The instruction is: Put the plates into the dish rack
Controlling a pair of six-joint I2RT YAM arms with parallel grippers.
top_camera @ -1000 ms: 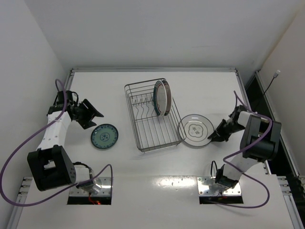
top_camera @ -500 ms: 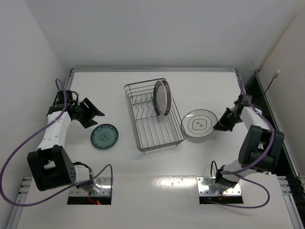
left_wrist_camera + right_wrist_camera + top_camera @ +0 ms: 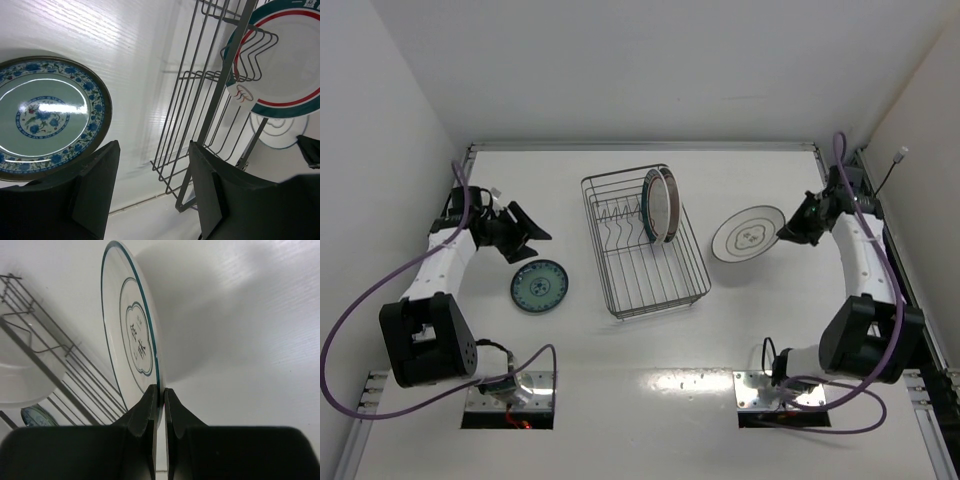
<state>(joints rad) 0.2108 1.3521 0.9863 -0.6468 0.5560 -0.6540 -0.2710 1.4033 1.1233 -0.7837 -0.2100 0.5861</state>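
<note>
The dark wire dish rack [image 3: 650, 278] stands mid-table with two plates [image 3: 661, 204] upright in its far end; the left wrist view shows the red-lined one [image 3: 287, 65]. My right gripper [image 3: 786, 232] is shut on the rim of a white, teal-rimmed plate [image 3: 748, 233], which hangs tilted in the air to the right of the rack. In the right wrist view the fingers [image 3: 148, 405] pinch the plate's [image 3: 131, 335] edge. A small teal patterned plate [image 3: 540, 285] lies flat left of the rack. My left gripper [image 3: 527, 236] hovers open just behind it, holding nothing.
White walls close in the table at the back and both sides. In the left wrist view, the rack's wires [image 3: 200, 100] run just right of the patterned plate [image 3: 47, 117]. The right wrist view shows the rack's edge [image 3: 45, 352] left of the held plate.
The right gripper shut on the white plate's rim and lifted it off the table, carrying it back and to the right. The left gripper moved slightly to the right.
</note>
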